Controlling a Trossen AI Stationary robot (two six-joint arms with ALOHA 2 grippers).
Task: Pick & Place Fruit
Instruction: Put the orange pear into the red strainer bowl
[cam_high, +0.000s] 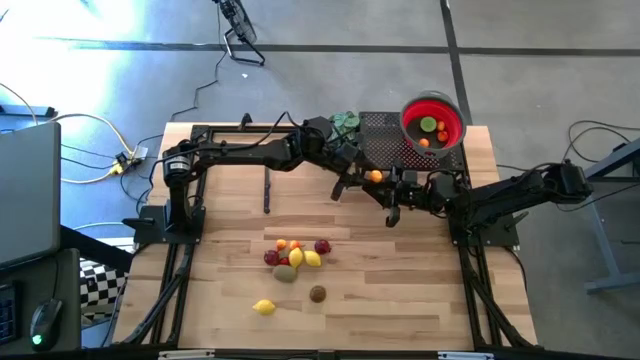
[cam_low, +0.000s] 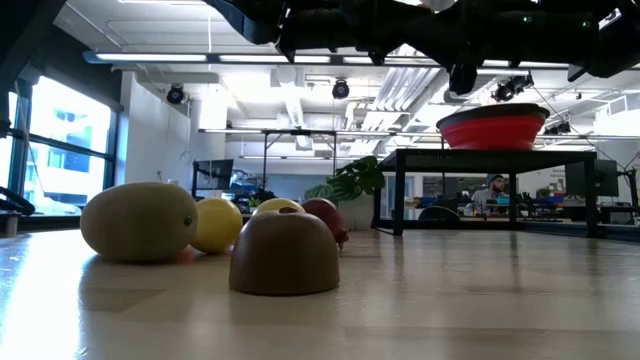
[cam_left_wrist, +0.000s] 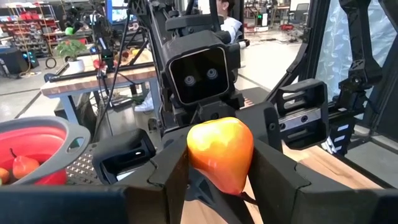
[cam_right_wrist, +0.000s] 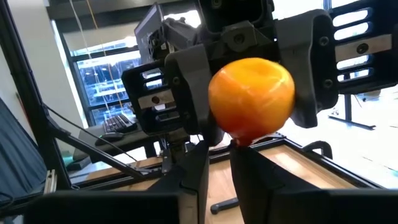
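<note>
An orange-yellow fruit (cam_high: 374, 176) with a reddish end hangs in the air over the far middle of the table, between my two grippers. My left gripper (cam_left_wrist: 221, 177) reaches in from the left and is shut on it. My right gripper (cam_right_wrist: 221, 155) faces it from the right, its fingers drawn close together at the fruit's reddish end. Several more fruits (cam_high: 295, 255) lie in a cluster on the wooden table, with a yellow one (cam_high: 264, 307) and a brown one (cam_high: 317, 293) nearer the front. The red bowl (cam_high: 410, 110) at the far right holds a few fruits. My left gripper pinches the fruit's two opposite sides (cam_left_wrist: 194, 155) between its two fingers. The fingers lie level and come from the table's left. The fruit is lifted clear of the table. My right gripper has its fingertips (cam_right_wrist: 249, 155) at the fruit's narrow reddish end (cam_right_wrist: 239, 140), coming level from the table's right. The fruit's own bulk hides the exact place of contact.
The red bowl stands on a raised black mesh stand (cam_high: 380, 135) at the far edge, with a green leafy plant (cam_high: 347, 122) beside it. In the low view the fruit cluster (cam_low: 140, 222) stands in the foreground. Bare wood lies on the right half of the table.
</note>
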